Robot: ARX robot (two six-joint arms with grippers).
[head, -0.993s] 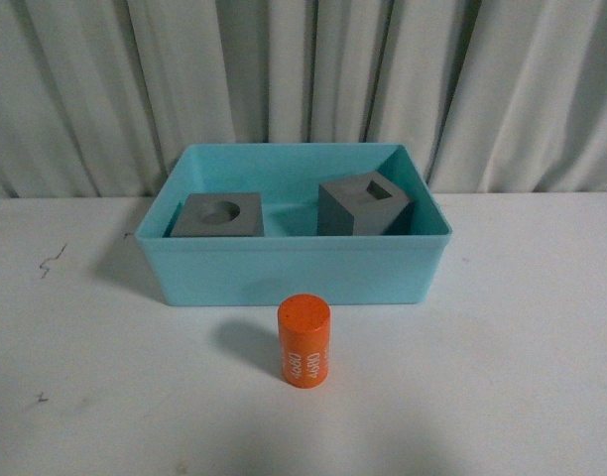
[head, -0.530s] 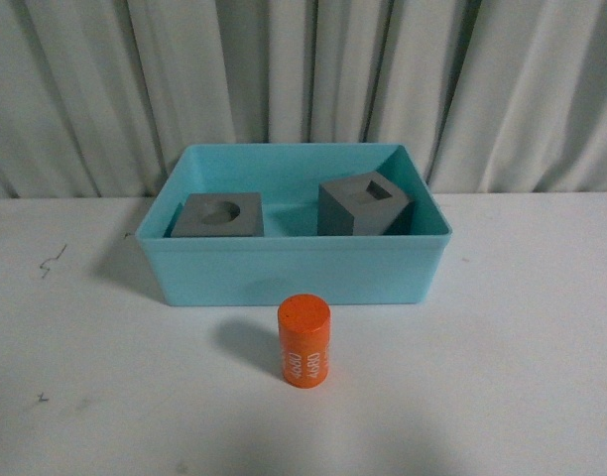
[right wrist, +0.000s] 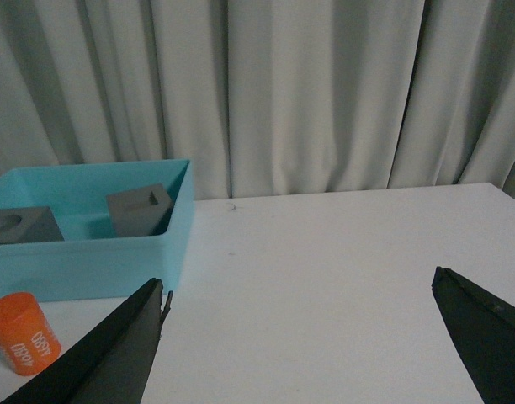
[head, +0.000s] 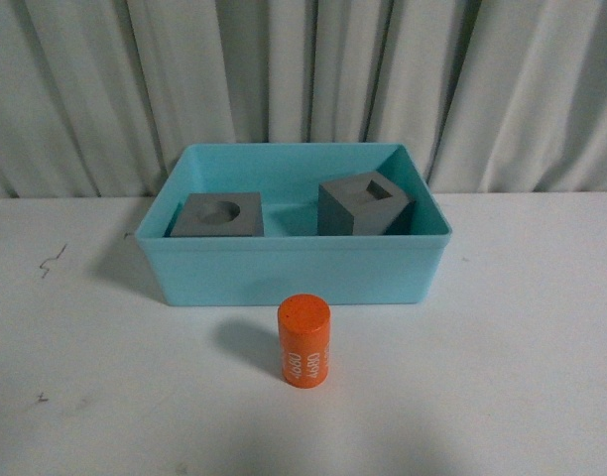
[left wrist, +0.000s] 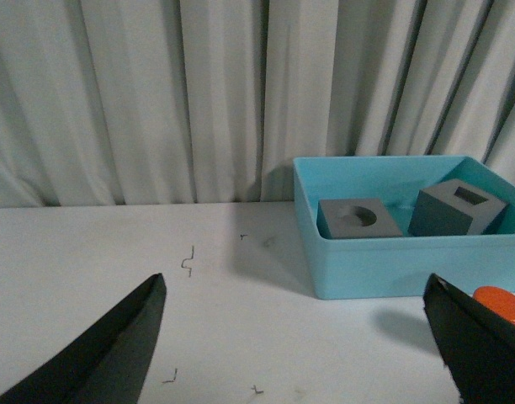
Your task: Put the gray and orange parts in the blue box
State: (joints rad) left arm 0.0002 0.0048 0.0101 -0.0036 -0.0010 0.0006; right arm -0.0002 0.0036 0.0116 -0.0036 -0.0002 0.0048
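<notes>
Left tool (left wrist: 294,280): fingers spread wide apart, nothing between them; it hangs above the bench, off to the left of the blue box.
Right tool (right wrist: 296,278): fingers spread wide apart, nothing between them; it hangs above the bench, off to the right of the blue box.
Arms in front view: neither appears.
Blue box (head: 294,273): stands upright on the bench, near the curtain, long side facing the front camera.
Gray cube with round recess (head: 217,215): inside the blue box, left half, recess facing up, close to the near wall.
Gray cube with square recess (head: 363,203): inside the blue box, right half, turned corner-on to the front camera, recess on its upper face. Whether it sits flat cannot be told.
Spacing of cubes: apart, with bare box floor between them.
Orange cylinder (head: 304,342): outside the blue box, standing upright on the bench just in front of the middle of the near wall, not touching it. White lettering runs up its side.
Bench (head: 502,357): white, with small dark marks (head: 51,260) left of the box.
Curtain (head: 303,69): pale, pleated, behind the bench.
</notes>
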